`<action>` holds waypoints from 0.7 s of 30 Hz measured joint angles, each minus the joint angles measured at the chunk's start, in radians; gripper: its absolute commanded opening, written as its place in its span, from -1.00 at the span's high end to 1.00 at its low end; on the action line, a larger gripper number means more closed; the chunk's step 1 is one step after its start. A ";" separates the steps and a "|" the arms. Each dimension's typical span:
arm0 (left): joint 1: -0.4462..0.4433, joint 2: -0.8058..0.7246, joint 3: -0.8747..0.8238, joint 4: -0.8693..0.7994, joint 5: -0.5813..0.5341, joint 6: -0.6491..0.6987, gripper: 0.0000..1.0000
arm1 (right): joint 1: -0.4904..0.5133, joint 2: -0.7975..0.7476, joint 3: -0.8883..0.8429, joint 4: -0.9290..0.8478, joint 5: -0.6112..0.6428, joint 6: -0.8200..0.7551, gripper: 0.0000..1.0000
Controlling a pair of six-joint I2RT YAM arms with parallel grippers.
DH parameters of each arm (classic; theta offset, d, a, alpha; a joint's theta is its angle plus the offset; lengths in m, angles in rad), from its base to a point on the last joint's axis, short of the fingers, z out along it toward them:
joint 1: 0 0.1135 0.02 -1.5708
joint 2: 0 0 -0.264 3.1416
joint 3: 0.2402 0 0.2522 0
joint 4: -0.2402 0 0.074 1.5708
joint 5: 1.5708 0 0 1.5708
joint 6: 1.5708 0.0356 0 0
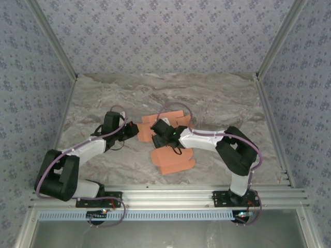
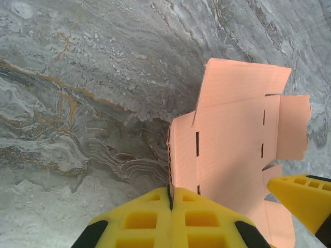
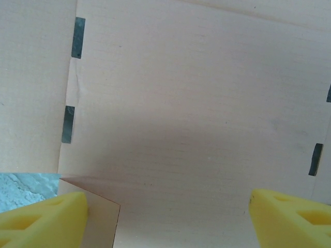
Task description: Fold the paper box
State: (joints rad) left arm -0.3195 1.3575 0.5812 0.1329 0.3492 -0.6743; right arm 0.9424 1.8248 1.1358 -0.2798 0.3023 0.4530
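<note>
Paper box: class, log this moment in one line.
paper box: unfolded sheet | left gripper: shut on its edge | right gripper: open over panel

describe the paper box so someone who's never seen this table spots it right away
Start at the grey marbled table; near its middle, between the left arm and the right arm, lies the paper box. It is a thin card sheet with flaps and slots, the one salmon-orange thing there.

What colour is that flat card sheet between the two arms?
Orange-salmon, with dark slots; the flat die-cut paper box shows best in the left wrist view.
</note>
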 measured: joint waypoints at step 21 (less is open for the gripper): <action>-0.154 -0.098 -0.125 0.209 -0.223 0.039 1.00 | -0.284 -0.241 0.089 -0.126 -0.286 0.430 -0.71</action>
State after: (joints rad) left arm -0.4732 1.2598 0.4564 0.3420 0.1261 -0.6353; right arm 0.6582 1.5833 1.2247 -0.4053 0.0162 0.8833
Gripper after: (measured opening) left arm 0.040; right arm 0.857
